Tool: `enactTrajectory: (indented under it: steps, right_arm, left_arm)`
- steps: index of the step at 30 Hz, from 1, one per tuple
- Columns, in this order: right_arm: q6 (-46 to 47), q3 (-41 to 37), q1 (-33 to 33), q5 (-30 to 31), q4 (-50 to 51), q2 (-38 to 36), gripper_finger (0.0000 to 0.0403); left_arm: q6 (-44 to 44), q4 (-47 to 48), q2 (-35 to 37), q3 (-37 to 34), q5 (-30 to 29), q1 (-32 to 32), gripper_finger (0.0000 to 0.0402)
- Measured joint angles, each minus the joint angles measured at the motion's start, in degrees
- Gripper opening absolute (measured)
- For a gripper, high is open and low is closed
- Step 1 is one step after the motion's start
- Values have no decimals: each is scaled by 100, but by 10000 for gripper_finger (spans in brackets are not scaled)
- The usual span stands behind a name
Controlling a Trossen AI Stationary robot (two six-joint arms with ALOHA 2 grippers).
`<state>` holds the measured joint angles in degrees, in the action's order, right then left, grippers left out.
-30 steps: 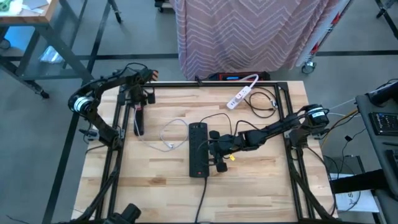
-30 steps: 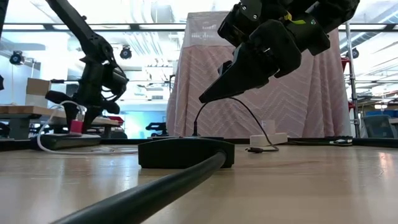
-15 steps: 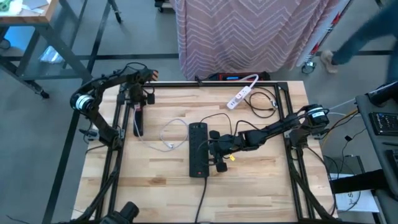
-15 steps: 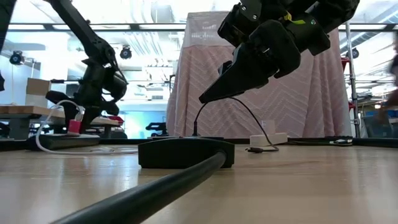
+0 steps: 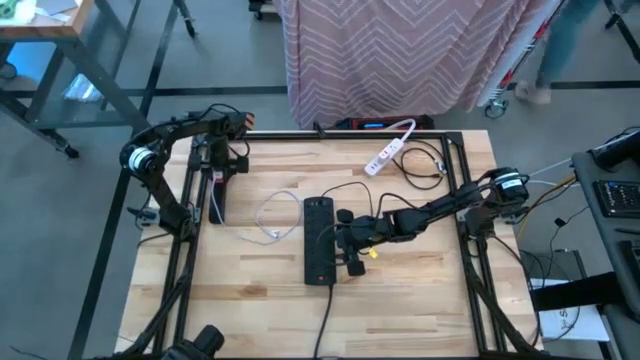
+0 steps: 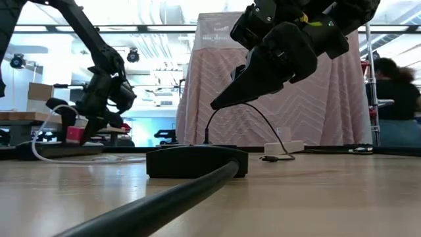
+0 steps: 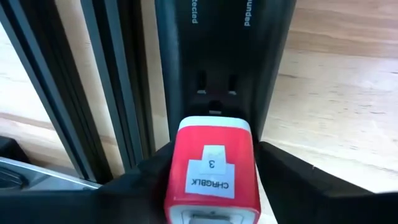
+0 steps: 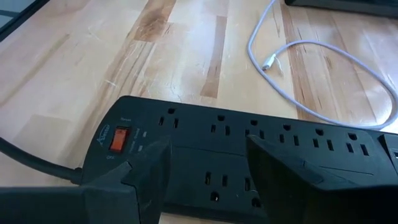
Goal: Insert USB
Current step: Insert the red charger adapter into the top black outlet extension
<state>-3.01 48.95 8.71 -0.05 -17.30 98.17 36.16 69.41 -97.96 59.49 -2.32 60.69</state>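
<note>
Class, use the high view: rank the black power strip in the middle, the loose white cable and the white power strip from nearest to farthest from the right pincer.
1. Black power strip: directly beside the right pincer, mid-table.
2. White cable: looped just beyond the black strip, toward the left arm.
3. White power strip: at the table's far edge, near the striped cloth.

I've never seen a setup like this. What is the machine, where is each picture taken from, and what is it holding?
Two dark robot arms work at a wooden table. One camera looks straight down, one sits at table height, and one rides on each wrist. The left end effector grips a red charger over a black power strip at the table's left side. The right end effector is open, hovering over a second black power strip mid-table. A loose white cable and a white power strip also lie there.
</note>
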Motion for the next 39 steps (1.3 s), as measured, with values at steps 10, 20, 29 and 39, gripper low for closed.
enactTrajectory:
  steps: [10, 20, 29, 39]
  right_arm:
    - [0, 0, 0, -4, 0, 0, 199]
    - [0, 0, 0, -13, -2, 0, 199]
    - [0, 0, 0, -15, -5, 0, 199]
    - [0, 0, 0, -12, 23, 0, 199]
  left_arm:
    - [57, 334, 235, 52, -160, -19, 197]
    - [59, 304, 570, 62, -404, -26, 243]
    - [57, 125, 719, 71, -313, -11, 187]
    - [17, 52, 464, 103, -14, 60, 127]
